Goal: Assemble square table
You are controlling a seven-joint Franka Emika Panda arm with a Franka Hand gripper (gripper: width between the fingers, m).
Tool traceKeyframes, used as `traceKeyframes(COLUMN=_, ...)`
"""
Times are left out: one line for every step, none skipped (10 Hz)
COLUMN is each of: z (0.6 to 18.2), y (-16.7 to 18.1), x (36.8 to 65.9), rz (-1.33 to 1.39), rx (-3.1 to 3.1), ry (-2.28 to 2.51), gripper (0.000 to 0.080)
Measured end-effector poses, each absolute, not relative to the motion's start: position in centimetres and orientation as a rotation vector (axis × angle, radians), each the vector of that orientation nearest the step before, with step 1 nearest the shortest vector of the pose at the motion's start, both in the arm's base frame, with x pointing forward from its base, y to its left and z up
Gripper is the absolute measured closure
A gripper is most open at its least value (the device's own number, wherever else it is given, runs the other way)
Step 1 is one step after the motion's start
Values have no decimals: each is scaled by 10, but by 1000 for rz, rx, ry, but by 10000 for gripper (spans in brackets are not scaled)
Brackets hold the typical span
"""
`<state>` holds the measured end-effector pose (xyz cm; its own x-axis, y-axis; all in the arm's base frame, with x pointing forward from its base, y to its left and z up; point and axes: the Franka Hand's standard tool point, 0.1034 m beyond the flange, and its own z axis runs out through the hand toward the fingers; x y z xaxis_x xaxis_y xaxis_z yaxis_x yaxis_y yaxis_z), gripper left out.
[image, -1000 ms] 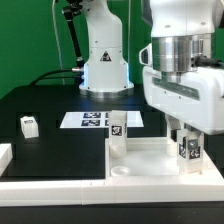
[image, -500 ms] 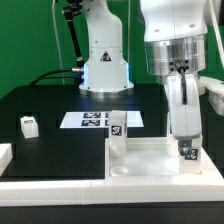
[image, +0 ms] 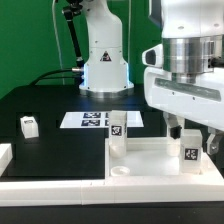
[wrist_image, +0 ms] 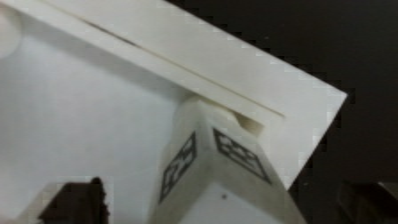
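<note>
The white square tabletop lies upside down at the front of the exterior view. One tagged white leg stands in its far left corner. A second tagged leg stands in the near right corner socket. My gripper hangs just above this leg, open, with a finger on each side. In the wrist view the leg stands on the tabletop near its corner, and the dark fingertips stay apart from it. A third leg lies loose on the black table to the left.
The marker board lies flat behind the tabletop. A white border rail runs along the front, and another piece sits at the left edge. The arm's base stands at the back.
The gripper was shut on the right corner leg and turned about its axis. It has now turned back and opened, and the leg stays upright in its socket.
</note>
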<state>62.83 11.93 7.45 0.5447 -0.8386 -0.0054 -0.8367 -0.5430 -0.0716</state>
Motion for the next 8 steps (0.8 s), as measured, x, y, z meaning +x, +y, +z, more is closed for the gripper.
traceKeyframes(z=74, y=119, x=628, rz=-48, rx=-2748, ry=1384, gripper=150)
traceKeyframes(z=74, y=119, x=628, rz=-64, rx=-2841, ry=1221, gripper=150)
traceKeyframes(z=74, y=121, x=629, rz=-98, rx=-3007, ry=860, gripper=150)
traceKeyframes(z=76, y=123, x=632, rz=-127, rx=-3085, ry=541, gripper=150)
traceKeyframes(z=76, y=130, x=631, rz=-126, rx=-3107, ry=405, gripper=150)
traceKeyframes(z=76, y=129, x=631, rz=-125, rx=-3103, ry=426, gripper=150)
traceKeyframes(z=75, y=128, x=631, rz=-125, rx=-3098, ry=462, gripper=150)
traceKeyframes(z=75, y=129, x=631, rz=-124, rx=-3085, ry=523, gripper=273)
